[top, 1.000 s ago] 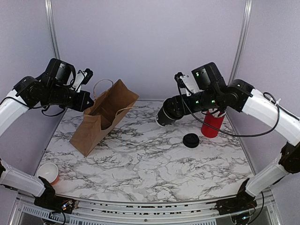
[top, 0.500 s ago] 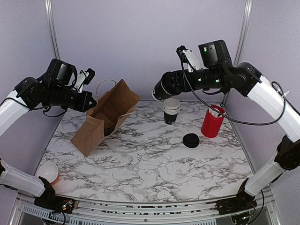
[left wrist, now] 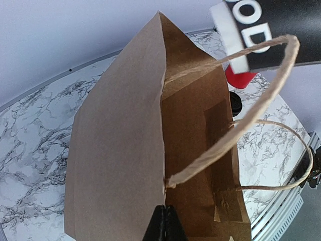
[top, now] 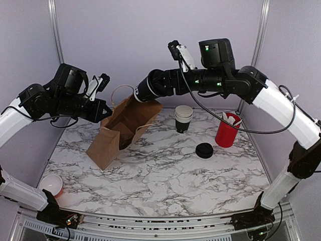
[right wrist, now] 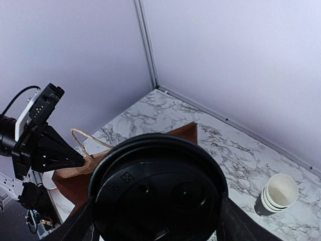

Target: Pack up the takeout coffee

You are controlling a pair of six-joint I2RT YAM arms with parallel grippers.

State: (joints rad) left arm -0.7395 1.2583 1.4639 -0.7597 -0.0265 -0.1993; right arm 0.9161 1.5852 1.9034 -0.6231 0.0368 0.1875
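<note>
The takeout coffee [top: 144, 91], a black cup with white lettering and a black lid [right wrist: 158, 193], lies sideways in the air just above the open mouth of the brown paper bag [top: 118, 133]. My right gripper [top: 153, 88] holds its body, one finger [right wrist: 75, 228] on each side of the lid. The bag leans on the table with its mouth facing up and right. My left gripper [left wrist: 164, 224] is shut on the bag's rim [left wrist: 163, 150], holding it open beside the twine handle [left wrist: 235, 130]. The cup's end [left wrist: 261, 30] shows above that handle.
A stack of lidless black cups [top: 183, 119] stands behind the middle of the marble table [top: 165, 175]. A loose black lid [top: 204, 150] lies to its front right, next to a red container [top: 227, 130]. A white-and-orange cup [top: 51, 185] sits at the near left edge.
My right arm has swung up and to the left with the coffee, from beside the red container to over the bag's mouth. The left gripper has shifted the bag slightly to the right.
</note>
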